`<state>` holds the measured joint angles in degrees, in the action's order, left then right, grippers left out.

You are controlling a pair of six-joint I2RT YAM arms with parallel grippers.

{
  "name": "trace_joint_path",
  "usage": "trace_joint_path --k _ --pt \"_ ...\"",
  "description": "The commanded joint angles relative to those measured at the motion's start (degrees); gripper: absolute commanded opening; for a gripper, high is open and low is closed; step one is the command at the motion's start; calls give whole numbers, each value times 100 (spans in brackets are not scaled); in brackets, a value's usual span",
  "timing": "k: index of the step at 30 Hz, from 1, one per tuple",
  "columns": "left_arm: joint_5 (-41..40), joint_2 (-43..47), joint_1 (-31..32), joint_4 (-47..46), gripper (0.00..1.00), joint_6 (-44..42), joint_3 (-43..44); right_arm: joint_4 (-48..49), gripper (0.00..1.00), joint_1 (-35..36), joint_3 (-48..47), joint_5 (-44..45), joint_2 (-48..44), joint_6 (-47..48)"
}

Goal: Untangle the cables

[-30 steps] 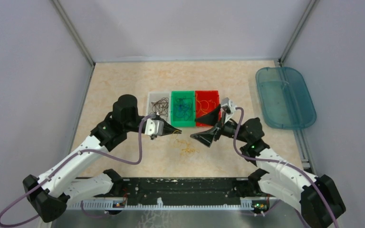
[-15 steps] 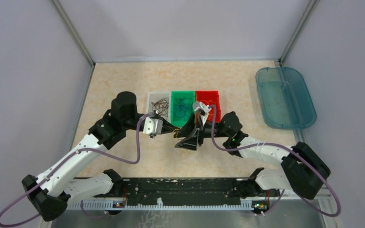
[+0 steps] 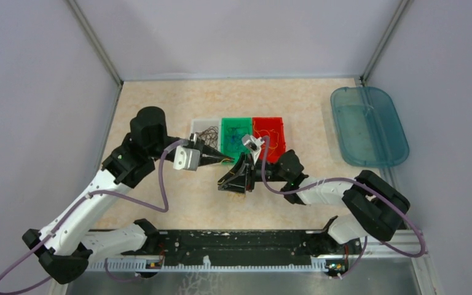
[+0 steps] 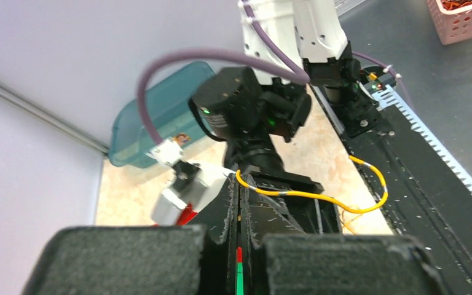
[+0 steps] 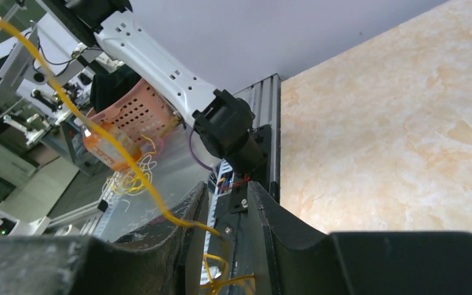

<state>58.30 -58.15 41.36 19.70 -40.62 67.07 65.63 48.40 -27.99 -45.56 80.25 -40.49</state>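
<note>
Overhead, both arms meet in front of three small bins on a beige marbled table (image 3: 160,104), closed in by pale lilac walls (image 3: 233,37)

Left gripper (image 4: 238,184) has its jaws pressed together, pinching a yellow cable (image 4: 319,196) that loops out towards the right gripper (image 5: 224,203). There the jaws stand narrowly apart, with the strand running into the gap. Behind them, brown cables (image 3: 208,134) lie in the clear bin (image 3: 206,120), blue cables (image 3: 236,138) in the green bin (image 3: 236,119) and orange cables (image 3: 269,138) in the red bin (image 3: 267,118). A teal tray (image 3: 369,126) sits at the table's right edge, and a black rail (image 3: 233,239) runs along the near edge
</note>
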Motion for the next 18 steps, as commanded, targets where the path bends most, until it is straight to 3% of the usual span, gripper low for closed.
trace_joint_path --k 1,10,18 --pt "271 -145 -14 56 0 -233 597 670 32 178 327 587 72 -108" --pt "305 -297 -6 -10 0 -205 1544 204 38 291 823 1462 38 380" --pt "-231 -247 -8 -350 0 -561 2037 174 38 508 1254 2116 79 604"
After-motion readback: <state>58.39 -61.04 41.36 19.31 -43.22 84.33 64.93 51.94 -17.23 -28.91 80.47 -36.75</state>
